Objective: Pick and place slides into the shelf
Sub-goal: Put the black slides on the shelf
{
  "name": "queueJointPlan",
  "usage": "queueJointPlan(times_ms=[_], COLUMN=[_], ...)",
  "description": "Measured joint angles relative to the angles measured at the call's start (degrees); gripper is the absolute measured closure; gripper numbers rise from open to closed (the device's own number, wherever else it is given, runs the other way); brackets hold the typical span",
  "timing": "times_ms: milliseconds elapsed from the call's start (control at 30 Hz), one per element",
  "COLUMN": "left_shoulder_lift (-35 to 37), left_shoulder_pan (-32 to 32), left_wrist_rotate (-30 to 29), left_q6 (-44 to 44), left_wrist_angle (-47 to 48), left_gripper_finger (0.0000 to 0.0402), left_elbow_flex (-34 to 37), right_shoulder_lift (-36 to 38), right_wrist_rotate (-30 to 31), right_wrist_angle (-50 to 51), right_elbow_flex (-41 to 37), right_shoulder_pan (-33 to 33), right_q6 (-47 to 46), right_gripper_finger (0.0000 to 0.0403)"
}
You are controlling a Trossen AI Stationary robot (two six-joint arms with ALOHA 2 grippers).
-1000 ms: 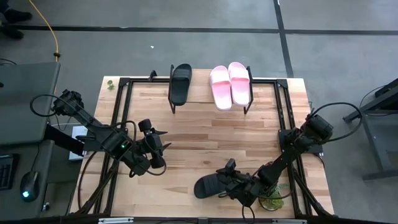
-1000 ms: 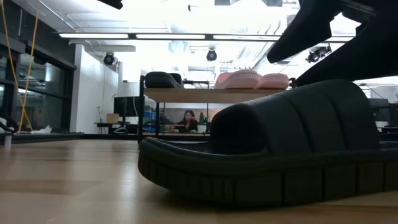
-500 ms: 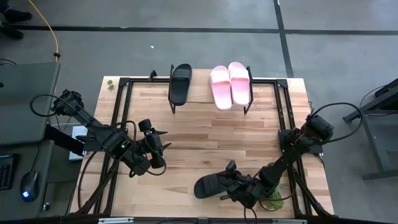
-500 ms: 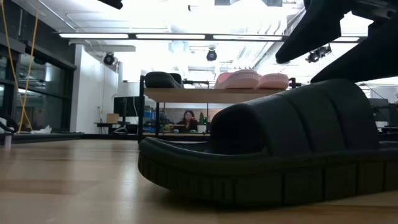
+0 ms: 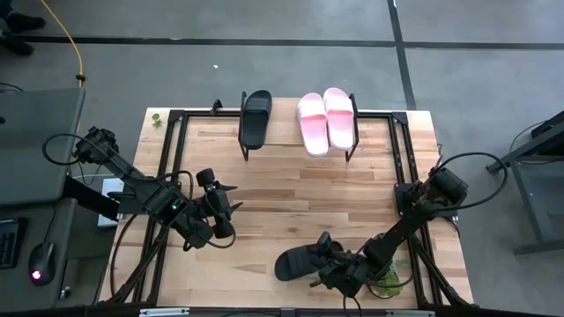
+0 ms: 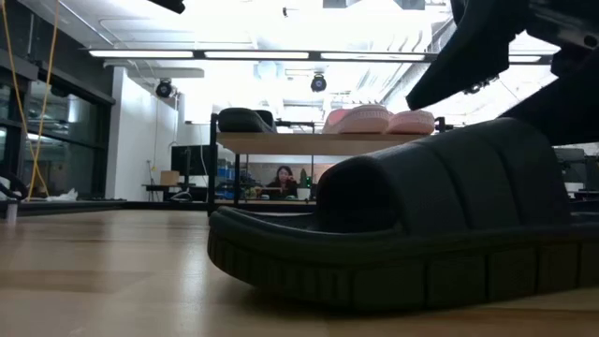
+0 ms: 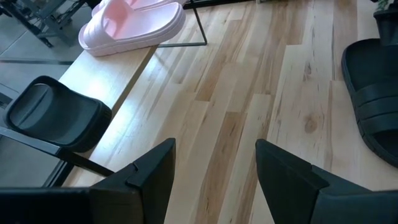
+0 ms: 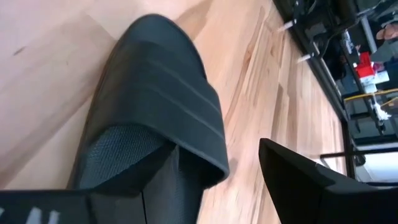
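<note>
At the near edge of the table (image 5: 291, 216), the last black slide (image 5: 295, 262) lies flat on the wood, its long axis running across the table and pointing toward the right gripper (image 5: 328, 261). That gripper sits at the slide's right-hand end with its fingers spread apart, gripping nothing; the right wrist view shows one finger still above the slide at the ribbed strap's edge and the other outside it, so a closing pinch on the strap looks like the coming move. The right arm is plainly the nearer one. Farther in, toward the table's left side, the left gripper (image 5: 220, 211) waits with its fingers parted and empty, well apart from the slide. At the far edge stands the shelf (image 5: 286, 133), carrying the other black slide (image 5: 256, 118) on its left part and the two pink slides (image 5: 326, 121) side by side on its right, with bare board between them where the fourth would fit.
</note>
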State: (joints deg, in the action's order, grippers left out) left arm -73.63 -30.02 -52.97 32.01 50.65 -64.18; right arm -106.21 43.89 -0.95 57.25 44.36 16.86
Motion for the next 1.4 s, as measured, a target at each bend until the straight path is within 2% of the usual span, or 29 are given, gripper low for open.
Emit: queueJointPlan(times_ms=[600, 833, 1000, 1400], left_shoulder_lift=[0.0, 0.0, 0.0, 0.0], left_shoulder_pan=[0.0, 0.0, 0.0, 0.0], left_wrist_rotate=[0.0, 0.0, 0.0, 0.0], left_q6=[0.1, 0.1, 0.0, -0.1], left_wrist_angle=[-0.2, -0.6, -1.0, -1.0], left_gripper_finger=[0.0197, 0.0197, 0.0197, 0.0197], left_elbow_flex=[0.0, 0.0, 0.0, 0.0], right_shoulder_lift=[-0.1, -2.7, -4.5, -4.5], right_wrist_rotate=[-1.5, -2.4, -2.9, -4.8], right_wrist_angle=[-0.7, -0.7, -4.7, -7.5], right_elbow_flex=[0.0, 0.0, 0.0, 0.0], right_shoulder_pan=[-0.1, -0.9, -2.1, -2.8], right_q6=[1.1, 1.2, 1.5, 1.7], right_gripper_finger=[0.0189, 0.0189, 0.0189, 0.0189])
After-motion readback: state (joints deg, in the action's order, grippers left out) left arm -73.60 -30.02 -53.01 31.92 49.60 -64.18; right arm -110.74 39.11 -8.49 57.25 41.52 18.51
